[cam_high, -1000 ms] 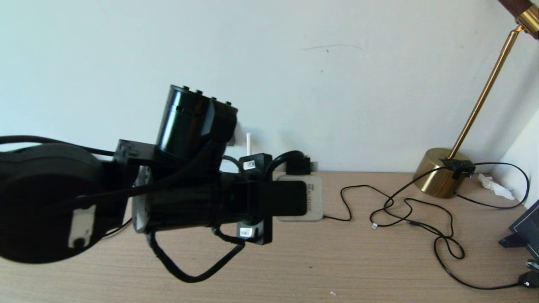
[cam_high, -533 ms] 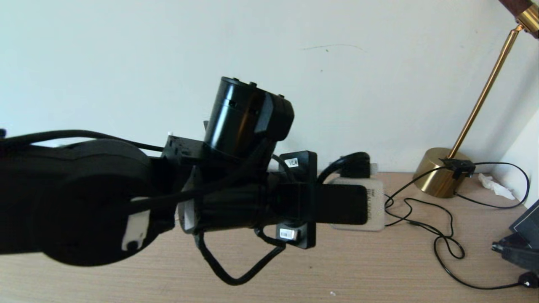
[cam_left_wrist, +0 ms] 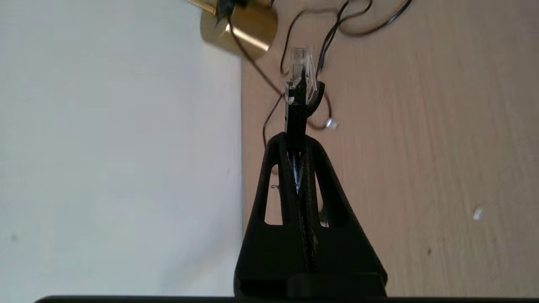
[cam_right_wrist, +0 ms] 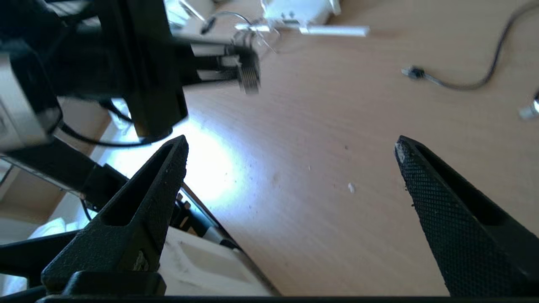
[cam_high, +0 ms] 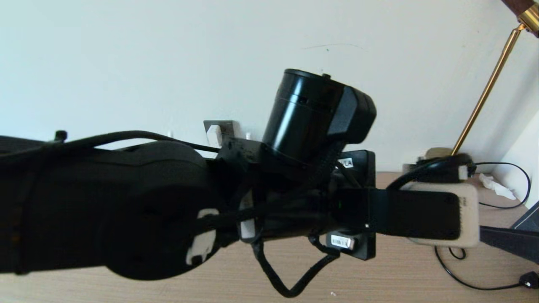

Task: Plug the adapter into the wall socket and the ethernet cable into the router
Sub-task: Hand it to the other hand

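My left gripper (cam_left_wrist: 296, 141) is shut on the black boot of the ethernet cable (cam_left_wrist: 300, 71). The cable's clear plug sticks out past the fingertips, above the wooden table and pointing toward the lamp base. In the head view the left arm (cam_high: 294, 202) stretches far to the right and hides its own fingers. Behind it on the wall is the dark grey wall socket (cam_high: 229, 125), with the white adapter (cam_high: 214, 134) against it. The router (cam_right_wrist: 294, 11), white with a thin antenna, lies far off in the right wrist view. My right gripper (cam_right_wrist: 290, 145) hangs open and empty over bare table.
A brass lamp base (cam_left_wrist: 240, 25) stands at the wall on the right, its stem (cam_high: 484, 92) rising beside it. Thin black cables (cam_left_wrist: 337, 29) loop on the table near it, one ending in a small plug (cam_left_wrist: 332, 123). Another black cable (cam_right_wrist: 459, 82) lies beyond the right gripper.
The left arm has swung far to the right across the head view, carrying the cable plug toward the lamp. A dark part of the right arm has come in at the lower right edge.
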Tool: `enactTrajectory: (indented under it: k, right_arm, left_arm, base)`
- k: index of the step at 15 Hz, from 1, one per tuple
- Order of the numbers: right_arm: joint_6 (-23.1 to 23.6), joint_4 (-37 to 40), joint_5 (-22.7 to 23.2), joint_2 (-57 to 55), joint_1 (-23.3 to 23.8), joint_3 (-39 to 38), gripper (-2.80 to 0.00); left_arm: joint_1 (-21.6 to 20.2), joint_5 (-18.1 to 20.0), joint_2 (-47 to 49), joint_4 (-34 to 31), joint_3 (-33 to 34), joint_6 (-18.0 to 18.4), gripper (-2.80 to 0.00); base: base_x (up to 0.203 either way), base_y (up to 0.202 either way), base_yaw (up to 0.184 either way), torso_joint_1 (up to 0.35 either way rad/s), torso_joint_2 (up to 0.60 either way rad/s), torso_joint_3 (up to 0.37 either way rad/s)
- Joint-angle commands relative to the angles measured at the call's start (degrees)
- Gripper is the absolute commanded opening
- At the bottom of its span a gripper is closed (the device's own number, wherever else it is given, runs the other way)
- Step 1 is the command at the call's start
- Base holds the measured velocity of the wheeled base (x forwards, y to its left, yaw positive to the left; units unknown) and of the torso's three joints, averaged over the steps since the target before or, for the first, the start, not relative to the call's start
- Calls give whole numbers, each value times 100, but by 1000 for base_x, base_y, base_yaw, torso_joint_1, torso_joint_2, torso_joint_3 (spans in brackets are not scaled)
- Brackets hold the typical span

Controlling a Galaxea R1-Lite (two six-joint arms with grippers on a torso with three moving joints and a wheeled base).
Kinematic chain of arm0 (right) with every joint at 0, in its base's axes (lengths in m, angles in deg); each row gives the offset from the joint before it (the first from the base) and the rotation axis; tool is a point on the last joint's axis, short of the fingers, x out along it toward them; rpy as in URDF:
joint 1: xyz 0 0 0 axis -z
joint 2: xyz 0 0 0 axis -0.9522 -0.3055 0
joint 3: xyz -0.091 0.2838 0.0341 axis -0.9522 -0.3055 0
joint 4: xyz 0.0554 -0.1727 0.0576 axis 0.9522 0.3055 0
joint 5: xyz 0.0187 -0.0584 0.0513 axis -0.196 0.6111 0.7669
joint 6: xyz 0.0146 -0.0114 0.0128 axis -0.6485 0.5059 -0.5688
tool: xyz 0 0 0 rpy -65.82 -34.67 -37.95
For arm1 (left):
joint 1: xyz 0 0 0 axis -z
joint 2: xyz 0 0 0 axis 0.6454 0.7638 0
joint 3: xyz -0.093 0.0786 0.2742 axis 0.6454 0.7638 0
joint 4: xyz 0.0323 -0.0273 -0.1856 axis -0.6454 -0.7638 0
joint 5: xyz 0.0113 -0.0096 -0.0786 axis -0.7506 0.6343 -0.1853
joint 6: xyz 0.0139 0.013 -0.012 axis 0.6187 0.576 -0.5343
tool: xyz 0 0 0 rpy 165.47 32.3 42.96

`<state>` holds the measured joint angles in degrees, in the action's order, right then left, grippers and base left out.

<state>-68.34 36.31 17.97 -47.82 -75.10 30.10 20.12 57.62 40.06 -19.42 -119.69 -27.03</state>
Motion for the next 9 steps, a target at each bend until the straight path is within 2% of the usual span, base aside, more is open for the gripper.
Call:
enactTrajectory:
  k: [1, 9]
  right_arm:
    - [-31, -277, 24, -182, -104, -61, 0]
    - [-289, -862, 16, -454, -327, -66, 0]
  left_arm:
    - [72, 5, 86, 13, -60, 25, -280]
    - [463, 32, 376, -21, -577, -10, -280]
  base:
    - [0, 0, 0, 0, 0, 0]
    - [0, 0, 0, 0, 0, 0]
